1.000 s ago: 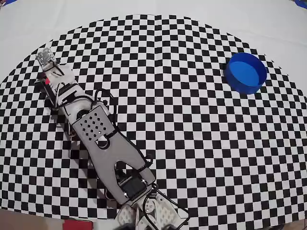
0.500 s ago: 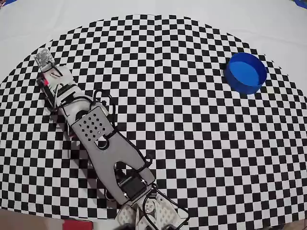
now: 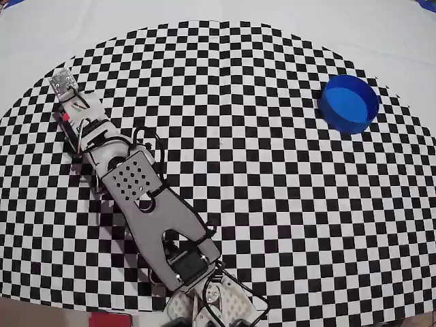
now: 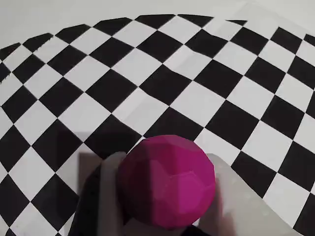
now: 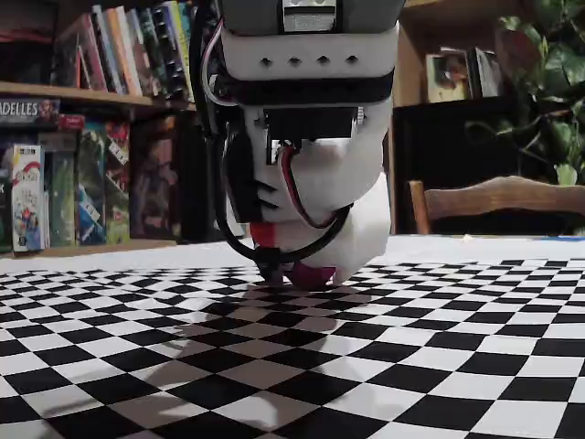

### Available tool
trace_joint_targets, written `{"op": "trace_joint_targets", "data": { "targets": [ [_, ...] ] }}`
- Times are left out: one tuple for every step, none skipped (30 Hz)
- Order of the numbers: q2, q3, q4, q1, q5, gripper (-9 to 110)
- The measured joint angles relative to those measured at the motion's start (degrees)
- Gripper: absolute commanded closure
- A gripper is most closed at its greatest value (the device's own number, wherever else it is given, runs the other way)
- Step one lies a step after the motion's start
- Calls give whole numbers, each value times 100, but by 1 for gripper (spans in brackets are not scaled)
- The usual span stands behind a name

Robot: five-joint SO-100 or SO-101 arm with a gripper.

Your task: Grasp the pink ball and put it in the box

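Checkered black-and-white cloth covers the counter [image 3: 272,204] in the overhead view, where the round, low-walled blue box [image 3: 349,103] sits near the right edge, well apart from the end effector [image 3: 68,112] at the far left. In the wrist view the faceted, matte pink ball [image 4: 167,182] sits clamped between pale fingers [image 4: 106,196]. From the fixed view it shows just above the cloth, bookshelves [image 5: 91,119] behind.

Arm stretched out low toward the upper left in the overhead view, gripper [image 3: 68,116] down at the mat, fingers [image 4: 106,196] closed either side (blurred) on the pink ball [image 4: 167,182].
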Motion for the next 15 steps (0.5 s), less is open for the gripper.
{"op": "trace_joint_targets", "data": {
  "targets": [
    [0,0,0,0,0,101],
    [0,0,0,0,0,101],
    [0,0,0,0,0,101],
    [0,0,0,0,0,101],
    [0,0,0,0,0,101],
    [0,0,0,0,0,101],
    [0,0,0,0,0,101],
    [0,0,0,0,0,101],
    [9,0,0,0,0,101],
    [9,0,0,0,0,101],
    [18,0,0,0,0,101],
    [18,0,0,0,0,101],
    [18,26,0,0,0,101],
    [18,44,0,0,0,101],
    [18,70,0,0,0,101]
  ]
}}
